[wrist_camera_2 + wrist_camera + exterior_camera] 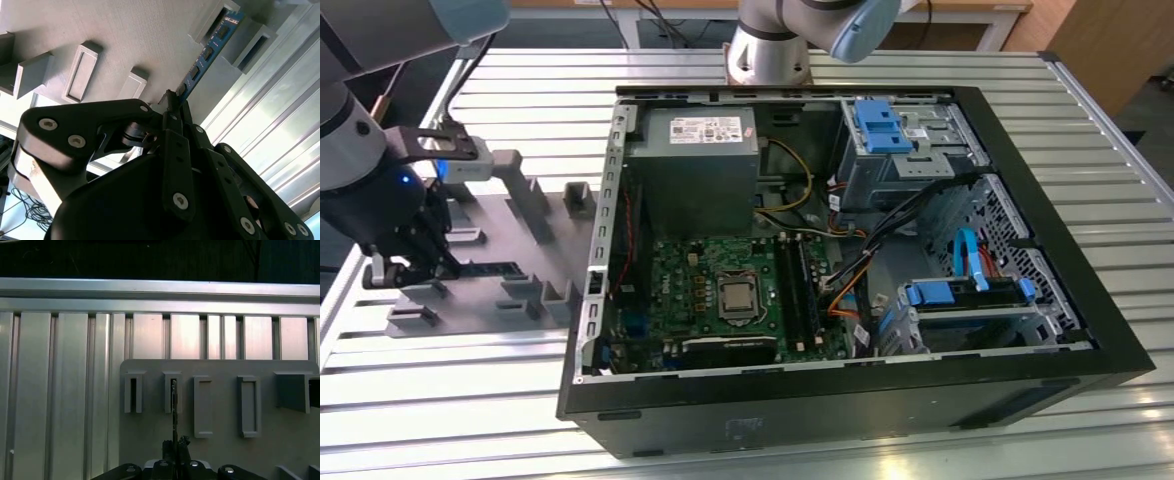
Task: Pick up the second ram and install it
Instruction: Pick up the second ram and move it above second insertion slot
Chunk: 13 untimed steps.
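second ram [206, 54], one end clamped in hand [175, 101]

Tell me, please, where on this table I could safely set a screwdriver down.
The slatted table is bare between the grey fixture and the near edge, and along the exterior view's right of the computer case. Crowded: inside the case, and at the fixture, where the fingers grip the second ram.
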Available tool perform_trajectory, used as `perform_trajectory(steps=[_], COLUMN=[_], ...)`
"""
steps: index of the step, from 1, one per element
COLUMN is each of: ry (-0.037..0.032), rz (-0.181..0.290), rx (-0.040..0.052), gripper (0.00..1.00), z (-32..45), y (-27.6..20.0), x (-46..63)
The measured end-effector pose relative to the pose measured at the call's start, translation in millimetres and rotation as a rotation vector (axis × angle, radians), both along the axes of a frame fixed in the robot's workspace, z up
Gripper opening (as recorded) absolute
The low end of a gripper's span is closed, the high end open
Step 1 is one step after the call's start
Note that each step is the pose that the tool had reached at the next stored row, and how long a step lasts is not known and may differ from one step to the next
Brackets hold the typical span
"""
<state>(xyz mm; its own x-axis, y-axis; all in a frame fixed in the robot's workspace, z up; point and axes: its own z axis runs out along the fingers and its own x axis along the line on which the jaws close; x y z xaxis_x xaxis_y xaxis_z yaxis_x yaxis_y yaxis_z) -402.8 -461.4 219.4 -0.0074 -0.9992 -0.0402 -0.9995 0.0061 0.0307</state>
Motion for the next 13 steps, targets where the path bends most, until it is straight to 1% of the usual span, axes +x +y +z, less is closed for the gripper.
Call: perform_trajectory(steps=[13], ry=[0.0000], rz=[0.000], rx=[0.0000], gripper=[0.14], z=[2.8], y=[0.0], x=[0.0])
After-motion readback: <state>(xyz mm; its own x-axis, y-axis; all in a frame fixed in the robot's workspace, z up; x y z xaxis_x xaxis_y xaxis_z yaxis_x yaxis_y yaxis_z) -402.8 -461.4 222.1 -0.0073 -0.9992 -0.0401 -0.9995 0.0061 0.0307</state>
